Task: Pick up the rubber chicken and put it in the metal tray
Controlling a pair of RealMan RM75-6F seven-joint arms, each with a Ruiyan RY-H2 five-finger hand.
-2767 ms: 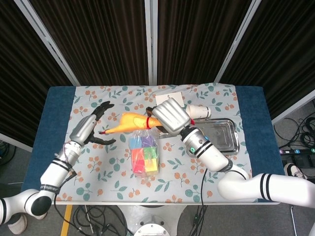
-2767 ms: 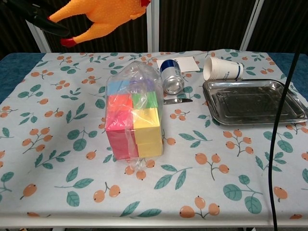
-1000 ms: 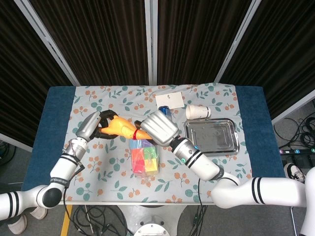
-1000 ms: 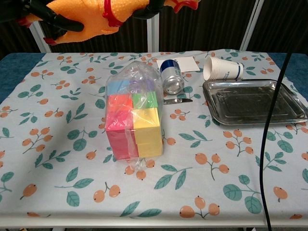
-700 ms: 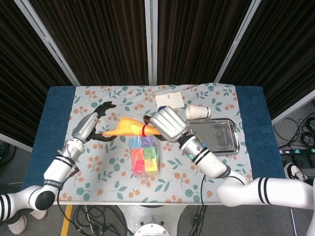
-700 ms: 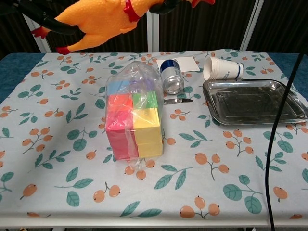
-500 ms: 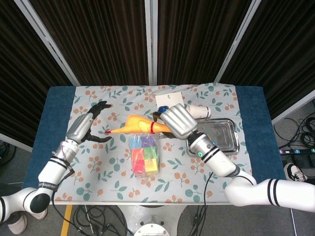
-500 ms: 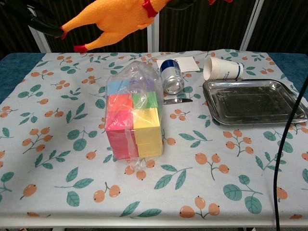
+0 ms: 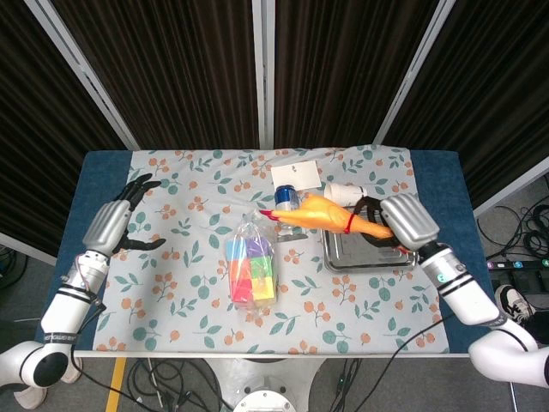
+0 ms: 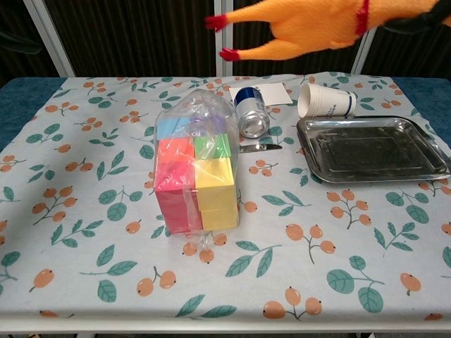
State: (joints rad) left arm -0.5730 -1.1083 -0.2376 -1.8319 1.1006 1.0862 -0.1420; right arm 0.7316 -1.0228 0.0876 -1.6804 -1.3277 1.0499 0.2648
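The right hand (image 9: 403, 220) grips the rubber chicken (image 9: 330, 215) by its neck end, holding it in the air over the left edge of the metal tray (image 10: 373, 148), legs pointing left. The left hand (image 9: 111, 225) hovers with fingers spread, empty, near the table's left edge.

place: lab | evidence: black curtains (image 9: 180, 60); cloth-covered table (image 9: 171, 257); floor cables (image 9: 515, 232)
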